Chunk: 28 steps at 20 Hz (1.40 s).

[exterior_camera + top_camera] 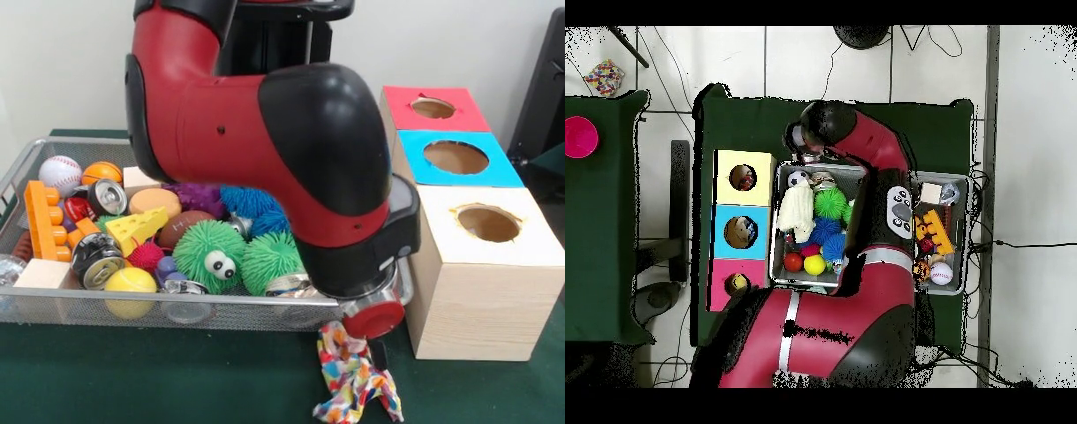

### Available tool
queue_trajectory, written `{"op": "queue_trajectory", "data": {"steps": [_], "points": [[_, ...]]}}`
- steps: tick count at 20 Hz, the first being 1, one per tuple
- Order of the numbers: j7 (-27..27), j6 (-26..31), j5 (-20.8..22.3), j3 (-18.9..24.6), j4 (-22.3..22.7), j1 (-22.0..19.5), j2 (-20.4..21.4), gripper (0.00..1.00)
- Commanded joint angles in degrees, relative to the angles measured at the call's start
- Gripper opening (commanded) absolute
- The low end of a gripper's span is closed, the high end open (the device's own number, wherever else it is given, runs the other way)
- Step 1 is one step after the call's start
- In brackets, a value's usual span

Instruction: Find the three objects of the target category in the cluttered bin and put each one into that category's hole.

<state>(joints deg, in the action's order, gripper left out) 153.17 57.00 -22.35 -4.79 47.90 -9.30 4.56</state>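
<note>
My gripper hangs low in front of the wire mesh bin, just past its front right corner. It appears open above a multicoloured knotted rope toy, which lies on the green table. The bin is packed with toys: a green furry ball with eyes, a blue spiky ball, a baseball, a cheese wedge, a brown football, a yellow ball and cans. In the overhead view the arm's wrist covers the gripper.
Right of the bin stand three boxes with a hole in each top: red, blue and pale wood. The bulky red arm hides the bin's right half. An orange toy brick lies at the bin's left.
</note>
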Motion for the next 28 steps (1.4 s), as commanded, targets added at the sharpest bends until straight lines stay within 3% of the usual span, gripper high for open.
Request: {"op": "queue_trajectory", "data": {"steps": [1, 7, 14, 17, 21, 23, 28], "points": [[1.2, 3.6, 3.8, -0.1, 3.0, -0.7, 1.5, 1.0], [3.3, -4.4, 10.2, -7.1, -1.1, 1.0, -1.3, 1.0], [6.9, -9.2, 10.1, -7.7, -0.1, 1.9, -1.5, 1.0], [6.5, -8.5, 11.0, -9.0, -1.4, 2.1, -2.1, 1.0], [6.3, -9.8, 9.8, -7.3, -0.3, 2.0, -3.1, 1.0], [4.1, -8.9, 7.2, -3.0, 2.0, 0.9, -2.7, 1.0], [-9.7, -4.2, 5.1, 6.7, 1.7, -3.7, -2.7, 1.0]]}}
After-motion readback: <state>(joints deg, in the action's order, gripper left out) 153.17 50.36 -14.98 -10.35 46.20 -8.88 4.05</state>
